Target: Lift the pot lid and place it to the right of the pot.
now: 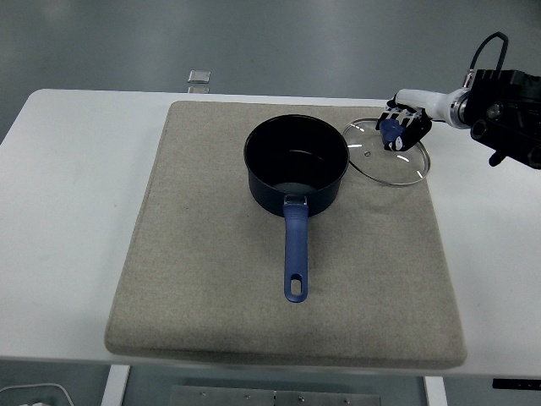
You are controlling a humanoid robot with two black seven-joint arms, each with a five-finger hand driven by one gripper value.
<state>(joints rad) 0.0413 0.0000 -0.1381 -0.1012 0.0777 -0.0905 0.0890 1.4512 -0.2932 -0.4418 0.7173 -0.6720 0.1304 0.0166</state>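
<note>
- Right hand (pixel 400 128): fingers curled around the blue knob of the glass lid (pixel 387 152), gripping it from above; the arm enters from the pot's right.
- Lid location: just right of the pot (pixel 296 164), at the mat's (pixel 254 296) far-right corner. Its near-left rim is very close to the pot wall; contact between the two cannot be confirmed from this view.
- Lid attitude: nearly flat and low over the mat. Whether it is fully seated or a little raised cannot be determined.
- Governing relation: the lid lies directly below the gripping hand, and the pot lies to the lid's left. Any correction of position should therefore run rightward, away from the pot wall.
- Pot: uncovered, with its blue handle (pixel 295 249) pointing toward the table's (pixel 68 211) near edge. The handle axis runs clear of the lid.
- Assessment: placement appears almost complete; remaining steps are probably to settle the lid, then release the knob.
- Left arm: not visible.
</note>
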